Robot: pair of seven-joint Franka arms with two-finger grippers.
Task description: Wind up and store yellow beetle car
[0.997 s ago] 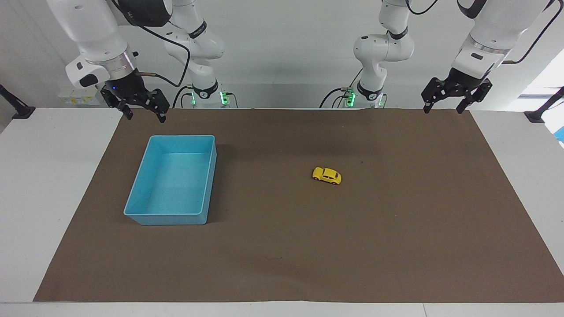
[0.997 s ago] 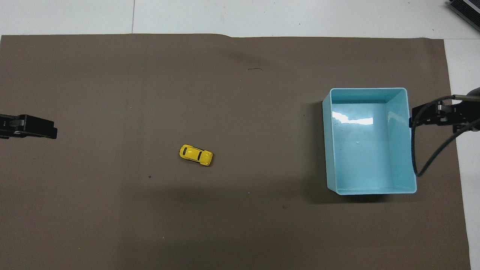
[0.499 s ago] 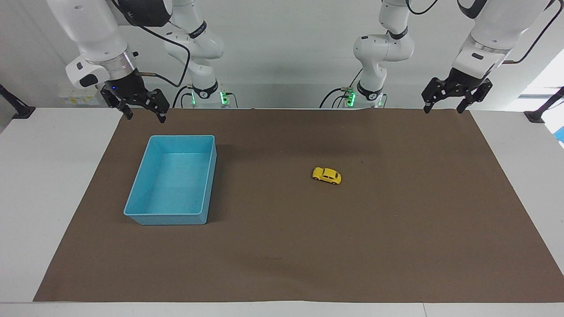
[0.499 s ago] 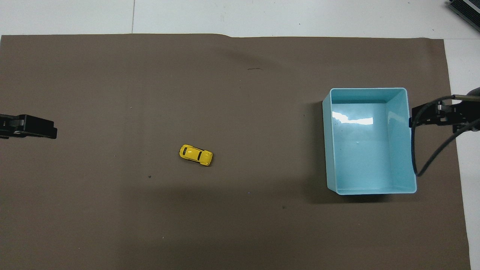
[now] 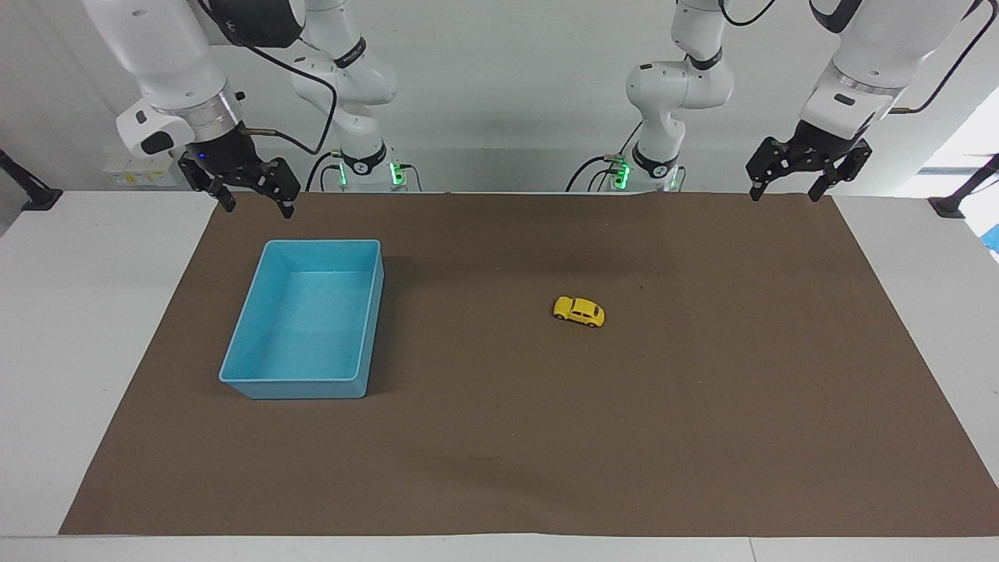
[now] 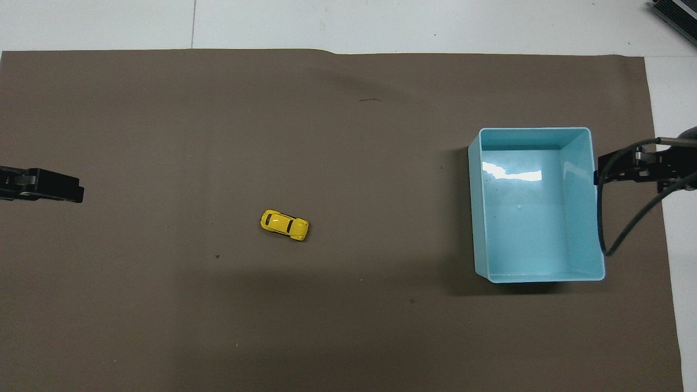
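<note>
Nothing had visibly moved since the earlier frames: both arms waited in the same raised poses and every object lay where it had been. On its wheels on the brown mat (image 5: 702, 437), the yellow beetle car (image 5: 579, 311) sat near the mat's middle, well apart from the blue bin (image 5: 311, 382), toward the left arm's end of the desk (image 5: 94, 328) from that bin. Seen in the overhead view, the car (image 6: 284, 225) lay slantwise to the bin's straight walls. That bin, an open rectangular tub with nothing visible inside it, rested on the mat toward the right arm's end of the desk. About midway along the mat's side at the right arm's end, by the bin's outer wall in the overhead view, hung the right gripper (image 5: 251, 201), its fingers (image 5: 227, 202) spread apart and gripping nothing. Well away from the bin, about midway along the mat's side at the left arm's end, the left gripper (image 5: 783, 192) hung with its fingers (image 5: 755, 191) likewise spread and empty. A black cable (image 6: 621, 228) looped from the right arm just beside the bin's outer wall in the overhead view.
</note>
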